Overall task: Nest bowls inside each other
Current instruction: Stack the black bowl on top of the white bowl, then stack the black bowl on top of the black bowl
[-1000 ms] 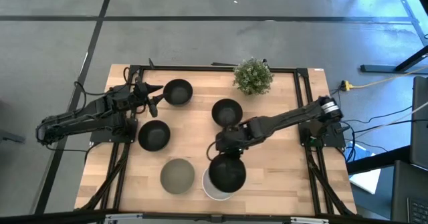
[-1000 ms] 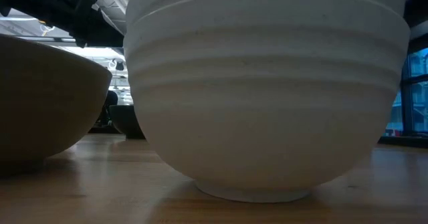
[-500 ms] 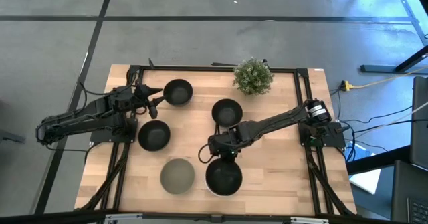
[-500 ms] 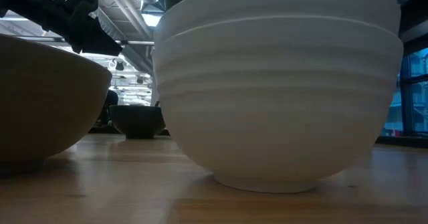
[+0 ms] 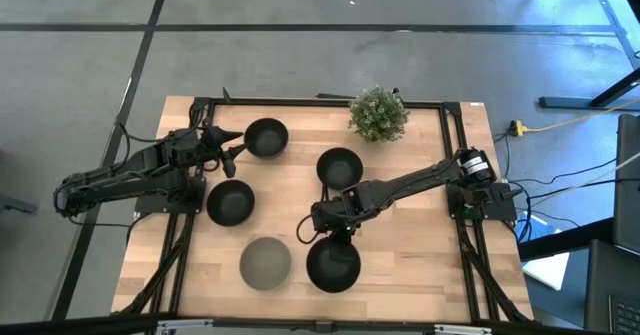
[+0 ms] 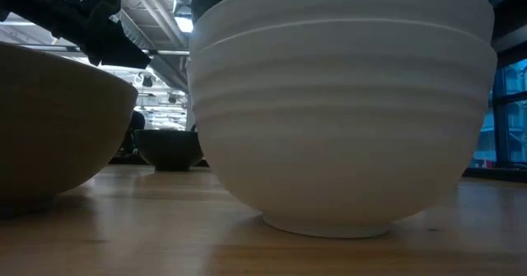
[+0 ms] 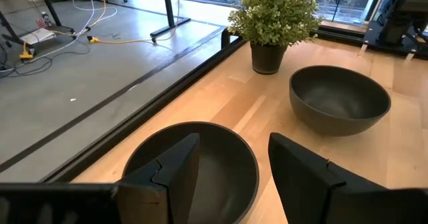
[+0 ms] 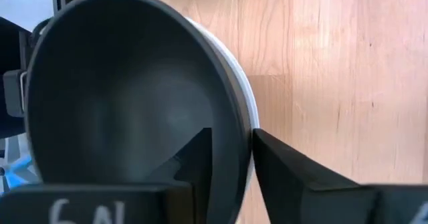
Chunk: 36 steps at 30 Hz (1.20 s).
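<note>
A black bowl [image 5: 333, 265] sits nested in a white bowl [image 6: 338, 119] near the table's near edge. My right gripper [image 5: 330, 230] is at its far rim, opening around it. A grey-olive bowl [image 5: 265, 263] rests on its base to the left of it. Three more black bowls stand apart: far-left [image 5: 266, 137], middle [image 5: 339, 167] and left [image 5: 230, 202]. My left gripper [image 5: 232, 151] is open beside the far-left black bowl [image 7: 200, 164], its fingers standing over that bowl's rim without touching it. My right gripper [image 8: 232, 164] is letting go of the nested black bowl at its far rim [image 8: 237, 137]. One finger [image 8: 197, 157] is inside the bowl and one finger [image 8: 281, 164] is outside, slanting down from the far side. The bowl sits upright inside the white bowl, whose rim [image 8: 246, 103] shows just outside it.
A small green potted plant [image 5: 378, 113] stands at the table's far edge, right of the far-left bowl. Bare wood lies along the table's right side [image 5: 430, 245] and between the bowls. A black frame rail [image 5: 320, 101] borders the far edge.
My right gripper has moved toward the near edge and down, settling the black bowl into the white bowl, which has shifted a little on the table. My left gripper has stayed beside the far-left black bowl.
</note>
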Each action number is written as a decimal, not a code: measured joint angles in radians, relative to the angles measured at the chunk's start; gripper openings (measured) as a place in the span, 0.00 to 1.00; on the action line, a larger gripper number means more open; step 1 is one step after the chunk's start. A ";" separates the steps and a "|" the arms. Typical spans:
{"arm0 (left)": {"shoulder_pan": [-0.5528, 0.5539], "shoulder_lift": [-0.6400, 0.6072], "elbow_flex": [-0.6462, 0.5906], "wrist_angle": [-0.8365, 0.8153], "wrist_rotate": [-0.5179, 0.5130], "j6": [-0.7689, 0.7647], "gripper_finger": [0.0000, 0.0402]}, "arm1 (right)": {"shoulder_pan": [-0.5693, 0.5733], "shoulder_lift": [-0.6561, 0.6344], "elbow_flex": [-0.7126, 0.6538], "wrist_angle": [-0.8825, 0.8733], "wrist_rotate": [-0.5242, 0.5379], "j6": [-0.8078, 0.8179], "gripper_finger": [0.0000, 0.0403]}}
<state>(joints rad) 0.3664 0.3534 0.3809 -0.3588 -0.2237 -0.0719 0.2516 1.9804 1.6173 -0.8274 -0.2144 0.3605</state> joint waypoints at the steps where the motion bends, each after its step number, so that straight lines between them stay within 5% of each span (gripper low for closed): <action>1: 0.000 0.000 0.000 0.000 0.000 0.000 0.43 | 0.000 0.000 0.008 -0.008 0.000 -0.001 0.29; 9: 0.000 0.000 0.000 0.000 0.000 0.000 0.43 | -0.022 -0.002 0.151 -0.095 0.020 -0.070 0.35; 23: 0.000 0.000 0.000 0.000 0.000 0.001 0.43 | -0.135 -0.003 0.302 -0.260 0.349 -0.287 0.36; 36: 0.000 0.000 0.000 0.000 -0.003 0.005 0.43 | -0.252 -0.003 0.237 -0.300 0.206 -0.287 0.44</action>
<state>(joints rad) 0.3660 0.3534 0.3812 -0.3584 -0.2269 -0.0673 0.0000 1.9778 1.8546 -1.1278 -0.0083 0.0737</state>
